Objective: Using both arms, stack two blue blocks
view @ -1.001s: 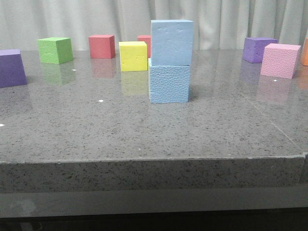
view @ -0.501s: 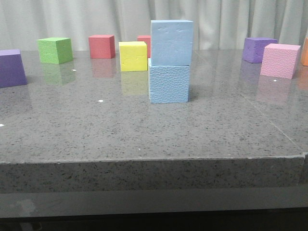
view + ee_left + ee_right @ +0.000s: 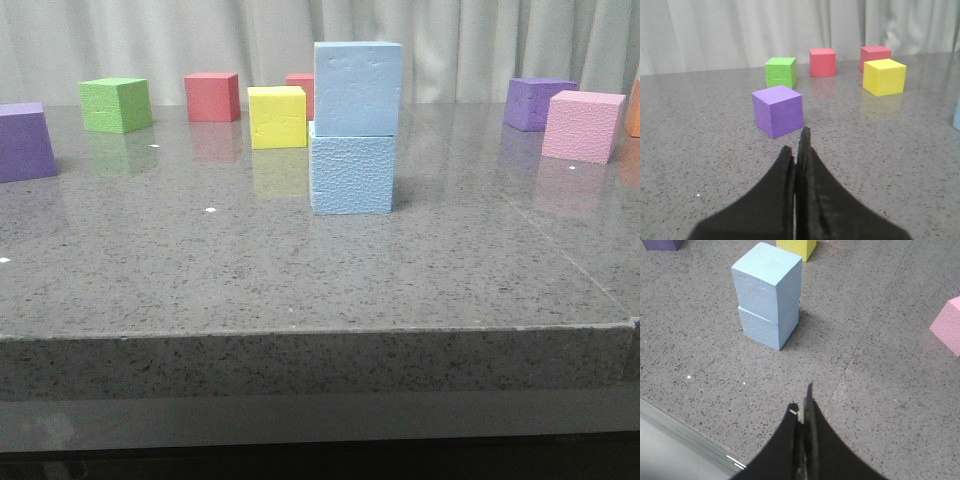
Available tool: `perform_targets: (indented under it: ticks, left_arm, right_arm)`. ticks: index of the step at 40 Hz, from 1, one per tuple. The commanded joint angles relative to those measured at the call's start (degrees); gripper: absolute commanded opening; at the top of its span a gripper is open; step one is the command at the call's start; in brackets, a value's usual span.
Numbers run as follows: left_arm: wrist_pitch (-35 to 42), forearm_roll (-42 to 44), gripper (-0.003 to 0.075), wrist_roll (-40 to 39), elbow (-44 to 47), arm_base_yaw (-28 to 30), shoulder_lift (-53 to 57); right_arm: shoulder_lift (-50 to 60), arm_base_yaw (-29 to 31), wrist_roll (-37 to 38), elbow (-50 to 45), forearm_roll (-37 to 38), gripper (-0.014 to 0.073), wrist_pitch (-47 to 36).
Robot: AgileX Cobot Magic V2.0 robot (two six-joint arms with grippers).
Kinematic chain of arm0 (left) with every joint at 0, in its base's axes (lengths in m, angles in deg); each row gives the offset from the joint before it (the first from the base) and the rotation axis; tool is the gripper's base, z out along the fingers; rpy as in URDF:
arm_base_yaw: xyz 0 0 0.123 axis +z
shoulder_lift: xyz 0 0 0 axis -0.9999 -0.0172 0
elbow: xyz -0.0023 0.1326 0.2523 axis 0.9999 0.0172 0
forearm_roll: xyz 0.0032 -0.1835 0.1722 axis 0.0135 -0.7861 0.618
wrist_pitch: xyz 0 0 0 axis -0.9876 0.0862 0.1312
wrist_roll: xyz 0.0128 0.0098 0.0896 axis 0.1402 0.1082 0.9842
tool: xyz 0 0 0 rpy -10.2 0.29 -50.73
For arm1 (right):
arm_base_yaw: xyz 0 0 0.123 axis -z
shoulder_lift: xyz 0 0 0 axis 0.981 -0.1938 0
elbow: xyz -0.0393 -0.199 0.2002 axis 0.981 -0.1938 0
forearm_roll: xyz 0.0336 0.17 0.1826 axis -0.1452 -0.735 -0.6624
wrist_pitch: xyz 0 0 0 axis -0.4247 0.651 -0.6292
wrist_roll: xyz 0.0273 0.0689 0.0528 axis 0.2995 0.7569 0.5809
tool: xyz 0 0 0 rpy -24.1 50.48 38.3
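Front view: smooth blue block (image 3: pixel 358 88) sits upright atop pebbled blue block (image 3: pixel 350 174); both tools closed, empty.

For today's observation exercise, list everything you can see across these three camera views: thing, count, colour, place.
Blue blocks: 2, light blue, stacked at table centre; smooth one on pebbled one.
Yellow cube: 1, left of the stack, behind.
Red cubes: 2, back; one left, one partly hidden.
Green cube: 1, back left.
Purple cubes: 2; far left, back right.
Pink cube: 1, right.
Orange thing: 1, right edge, cut off.
Table: 1, grey speckled.
Curtain: white, behind.
Left gripper: black, shut.
Right gripper: black, shut.
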Motion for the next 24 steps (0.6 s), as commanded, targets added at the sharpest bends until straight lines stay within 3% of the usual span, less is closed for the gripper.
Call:
perform_targets:
  ticks: [1,7,24]
  left_arm:
    - [11.4,-1.4,-0.0019,0.0,4.0,0.8,3.1]
    - [13.4,-3.6,-0.0019,-0.1,8.3,2.2,6.3]
    - [11.4,-5.5,-0.0019,-0.1,8.1,3.3,6.0]
  right_arm:
    - [0.3,0.2,-0.4,1.5,-0.1,-0.0068,-4.0]
    - [0.3,0.2,-0.4,1.5,-0.1,-0.0068,-4.0]
    - [0.3,0.2,-0.4,1.5,-0.1,-0.0068,-4.0]
